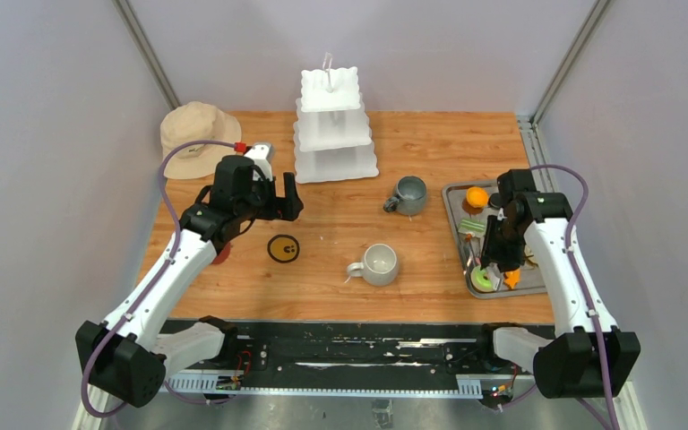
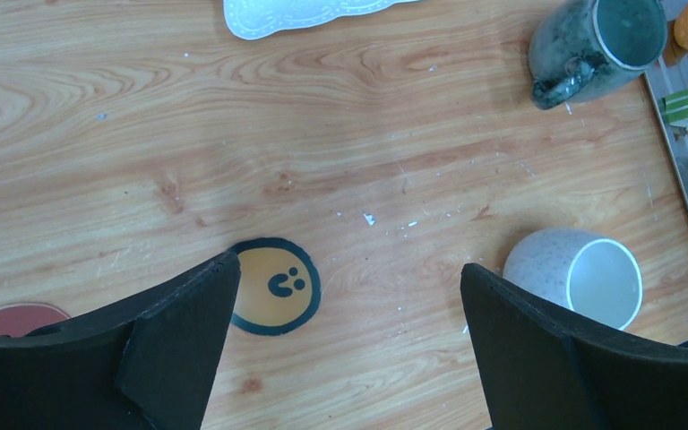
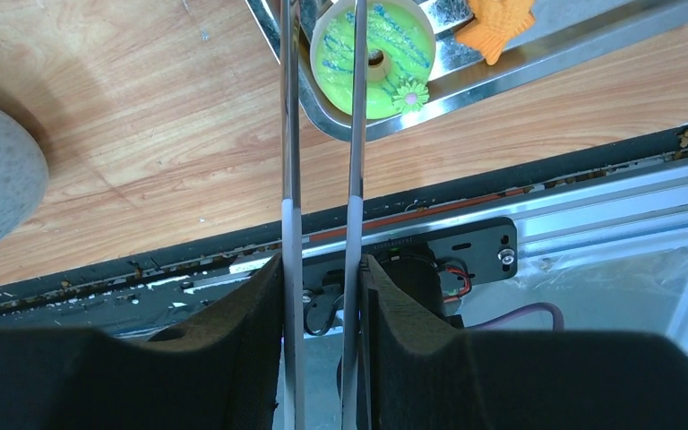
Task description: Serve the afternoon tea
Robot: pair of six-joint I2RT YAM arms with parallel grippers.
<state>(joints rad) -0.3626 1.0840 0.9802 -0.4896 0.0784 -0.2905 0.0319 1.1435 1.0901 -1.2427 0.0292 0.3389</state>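
Observation:
My right gripper [image 3: 322,269] is shut on a pair of metal tongs [image 3: 290,134]. Their two arms reach the green donut [image 3: 394,54] in the steel tray [image 3: 537,58]; one arm crosses the donut, the other runs just outside its edge. An orange pastry [image 3: 500,22] lies beside the donut. In the top view the white three-tier stand [image 1: 331,125] is at the back, with a dark grey mug [image 1: 409,194] and a pale mug [image 1: 379,264] on the table. My left gripper [image 2: 349,278] hangs open and empty over bare wood.
A yellow smiley coaster [image 2: 273,285] lies under my left finger, with a red coaster [image 2: 13,318] further left. A beige bucket hat [image 1: 195,134] sits at the back left. The tray [image 1: 452,215] holds more pastries, including an orange one [image 1: 477,196].

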